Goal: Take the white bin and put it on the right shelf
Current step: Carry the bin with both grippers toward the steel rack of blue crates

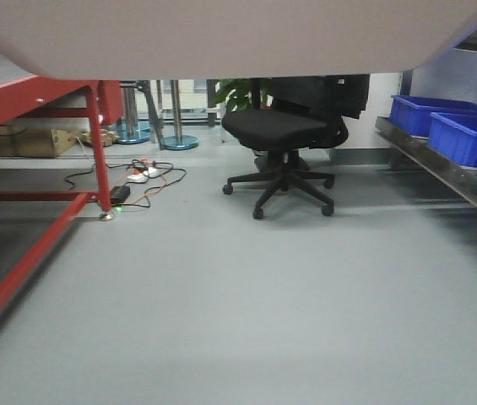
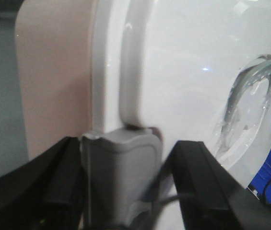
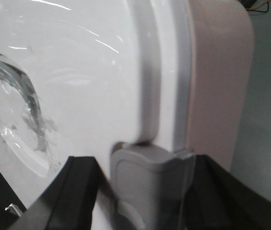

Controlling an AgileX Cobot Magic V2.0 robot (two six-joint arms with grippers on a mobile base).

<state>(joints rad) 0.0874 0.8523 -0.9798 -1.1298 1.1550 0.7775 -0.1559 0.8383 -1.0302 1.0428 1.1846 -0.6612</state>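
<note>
Left wrist-mounted view: we find the white bin (image 2: pixel 183 62) filling the frame, glossy lid towards the camera, pinkish wall to the left. The left gripper (image 2: pixel 125 165) has its black jaws set narrowly either side of the grey latch (image 2: pixel 121 177) at the lid's edge; we judge it clamped there. The right wrist view mirrors this: the right gripper (image 3: pixel 145 179) is closed about the opposite latch (image 3: pixel 149 184). We judge both ends are gripped because the tub is too broad for one arm and the latches offer a narrow purchase. In the front view the bin's underside spans the top of the picture, clear of the floor (image 1: pixel 221 295), so it is carried aloft between the arms. The right shelf (image 1: pixel 441 173) runs along the right, bearing blue crates (image 1: pixel 453 135); which tier has room we cannot tell. An office chair (image 1: pixel 282 139) stands far ahead; the red-framed table (image 1: pixel 94 143) lies left. Cables (image 1: pixel 145 177) lie on the floor by the table leg. Placement on the shelf is not yet done.
</note>
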